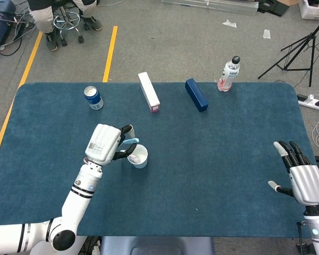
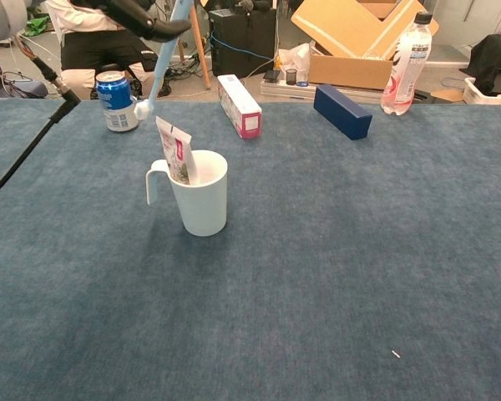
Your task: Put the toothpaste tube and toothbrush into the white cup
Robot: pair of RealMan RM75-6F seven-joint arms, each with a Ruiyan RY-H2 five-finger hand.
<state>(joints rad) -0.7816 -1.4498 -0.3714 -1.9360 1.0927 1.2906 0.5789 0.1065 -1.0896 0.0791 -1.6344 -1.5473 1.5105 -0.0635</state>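
Observation:
A white cup with a handle stands on the blue table, and the toothpaste tube leans upright inside it. My left hand hovers above and just left of the cup, gripping the light-blue toothbrush. In the chest view the brush hangs nearly upright, its white head down, slightly above and left of the tube's top. My right hand is open, fingers spread, at the table's near right edge, far from the cup.
Along the far side stand a blue soda can, a white-and-pink box, a dark blue box and a water bottle. A black cable crosses the chest view's left.

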